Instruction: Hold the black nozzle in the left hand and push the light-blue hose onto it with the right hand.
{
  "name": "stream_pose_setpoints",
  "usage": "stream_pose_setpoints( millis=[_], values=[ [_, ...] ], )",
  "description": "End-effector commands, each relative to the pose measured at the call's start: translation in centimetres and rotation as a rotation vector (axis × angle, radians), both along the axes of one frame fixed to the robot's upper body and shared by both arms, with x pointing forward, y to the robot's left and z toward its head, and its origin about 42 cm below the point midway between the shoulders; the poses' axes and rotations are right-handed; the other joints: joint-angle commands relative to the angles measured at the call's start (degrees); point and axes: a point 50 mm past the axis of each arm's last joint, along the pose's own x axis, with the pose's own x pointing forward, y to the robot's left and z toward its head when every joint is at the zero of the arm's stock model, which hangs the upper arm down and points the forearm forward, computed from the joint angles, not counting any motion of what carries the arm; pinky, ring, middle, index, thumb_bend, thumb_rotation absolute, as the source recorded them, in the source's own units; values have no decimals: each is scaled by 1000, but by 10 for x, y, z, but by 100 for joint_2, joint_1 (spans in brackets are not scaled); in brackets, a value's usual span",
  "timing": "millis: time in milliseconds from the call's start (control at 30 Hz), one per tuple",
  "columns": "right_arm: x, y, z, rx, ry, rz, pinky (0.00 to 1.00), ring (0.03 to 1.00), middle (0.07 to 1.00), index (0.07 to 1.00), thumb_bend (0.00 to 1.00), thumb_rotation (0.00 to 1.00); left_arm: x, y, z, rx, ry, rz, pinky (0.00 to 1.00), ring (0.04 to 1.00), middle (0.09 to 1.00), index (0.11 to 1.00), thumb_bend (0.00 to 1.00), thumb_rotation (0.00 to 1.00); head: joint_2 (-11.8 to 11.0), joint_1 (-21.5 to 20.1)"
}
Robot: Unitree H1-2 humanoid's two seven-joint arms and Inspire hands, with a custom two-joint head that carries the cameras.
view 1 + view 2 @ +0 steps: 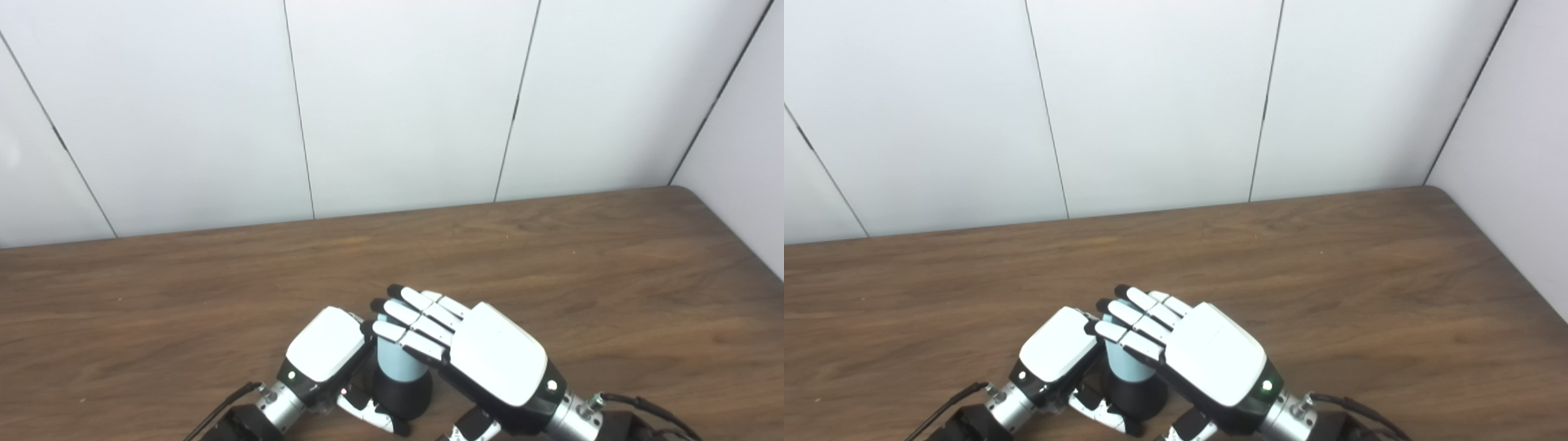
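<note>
Hose (397,361) seated upright on nozzle (402,394), both hands closed in around the pair at the near edge of your table (612,275).

Your left hand (324,354) sits against the left side of the black nozzle, thumb reaching under its base; whether its fingers actually clamp the nozzle cannot be told. Your right hand (484,361) lies over the top of the light-blue hose, fingers (407,318) pressed together and extended flat across it, not curled. Behind stands a white panelled wall (398,104).
</note>
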Motion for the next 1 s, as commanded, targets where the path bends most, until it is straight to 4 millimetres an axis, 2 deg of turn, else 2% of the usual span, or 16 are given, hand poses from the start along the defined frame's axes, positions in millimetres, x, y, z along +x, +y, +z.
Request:
stream_pose_setpoints(
  millis=[0,133,633,967],
  values=[
    [-6,-4,-23,-106,101,-1,909,978,959,907,682,831,-15,5,-30,67,104,13,114,166,471,479,525,0,0,-5],
    [-6,-3,-24,-118,101,-2,930,984,964,916,670,825,-15,6,-31,58,103,13,115,167,471,479,525,0,0,-5],
    [-6,-3,-23,-115,93,3,894,959,940,883,681,793,-15,6,-30,68,104,11,115,168,471,479,525,0,-6,-5],
    [-5,-1,-21,-39,116,25,882,945,929,879,739,759,-14,5,-31,73,107,11,112,164,471,479,525,0,-27,-11]
  ],
)
